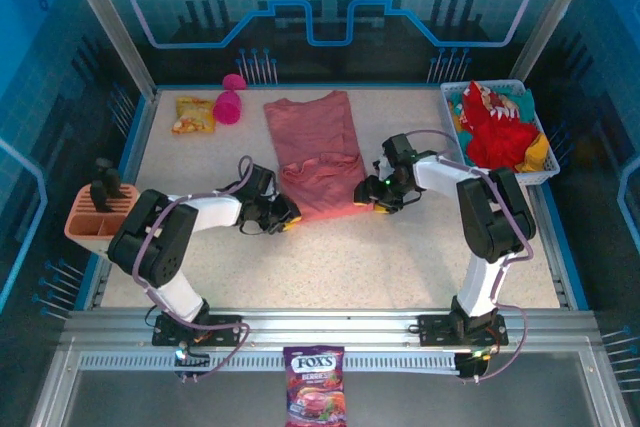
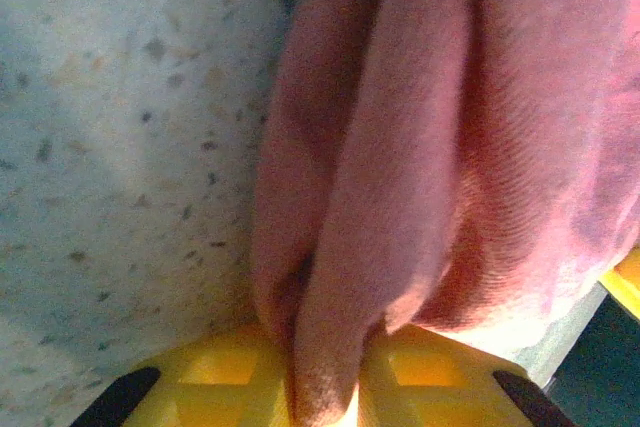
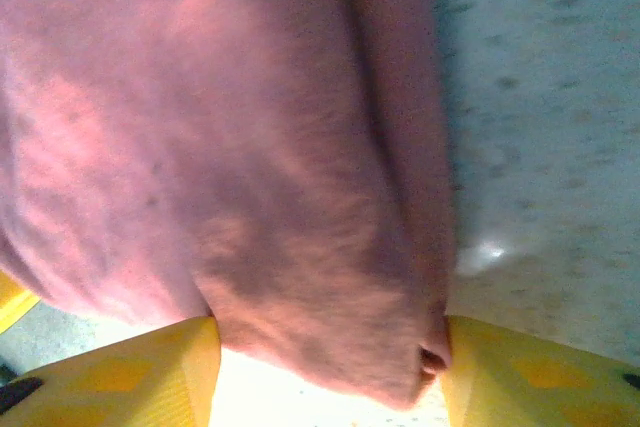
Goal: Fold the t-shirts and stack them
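The salmon-pink t-shirt (image 1: 318, 152) lies lengthwise on the table's middle, its near hem between both grippers. My left gripper (image 1: 285, 215) is at the hem's near left corner. In the left wrist view it (image 2: 325, 387) is shut on a fold of the pink cloth (image 2: 400, 147), pinched between its yellow fingers (image 2: 220, 377). My right gripper (image 1: 368, 197) is at the hem's right corner. In the right wrist view it (image 3: 330, 372) stands open, with the pink cloth (image 3: 250, 147) bunched between its wide-set yellow fingers (image 3: 520, 377). The red t-shirt (image 1: 497, 132) with white print lies in the basket.
A white basket (image 1: 545, 162) of bright clothes stands at the back right. A magenta goblet (image 1: 228, 105) and an orange-yellow snack packet (image 1: 193, 114) lie at the back left. An orange holder (image 1: 98, 219) sits at the left edge. A FOXS packet (image 1: 314, 399) lies below the rail.
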{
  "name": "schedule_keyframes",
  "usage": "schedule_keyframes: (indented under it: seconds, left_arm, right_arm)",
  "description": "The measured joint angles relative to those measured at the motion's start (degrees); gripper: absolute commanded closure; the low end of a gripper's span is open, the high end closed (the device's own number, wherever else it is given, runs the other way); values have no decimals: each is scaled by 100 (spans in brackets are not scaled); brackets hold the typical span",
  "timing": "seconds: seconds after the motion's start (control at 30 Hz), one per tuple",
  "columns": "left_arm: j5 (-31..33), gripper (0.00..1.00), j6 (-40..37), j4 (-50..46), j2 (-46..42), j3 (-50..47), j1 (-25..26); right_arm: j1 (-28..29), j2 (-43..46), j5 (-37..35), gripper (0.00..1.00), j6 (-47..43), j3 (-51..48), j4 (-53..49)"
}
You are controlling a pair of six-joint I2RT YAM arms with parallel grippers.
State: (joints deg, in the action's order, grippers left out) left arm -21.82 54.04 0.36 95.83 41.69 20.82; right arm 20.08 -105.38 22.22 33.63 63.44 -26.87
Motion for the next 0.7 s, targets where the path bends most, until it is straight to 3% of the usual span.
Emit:
schedule_keyframes:
  seconds: [0.4, 0.53, 0.6, 0.7]
  left_arm:
    - [323, 85, -46, 302, 59, 136, 13]
    - [385, 90, -103, 289, 59, 136, 13]
    - [404, 98, -164, 269, 59, 136, 13]
    - [407, 100, -249, 173, 55, 136, 13]
  right_arm:
    - [81, -138, 63, 48, 61, 2, 101]
    - [35, -140, -26, 71, 155, -2, 98]
    - [-2, -140, -72, 86, 162, -4, 107]
    - [-26, -140, -70, 100, 136, -7, 138]
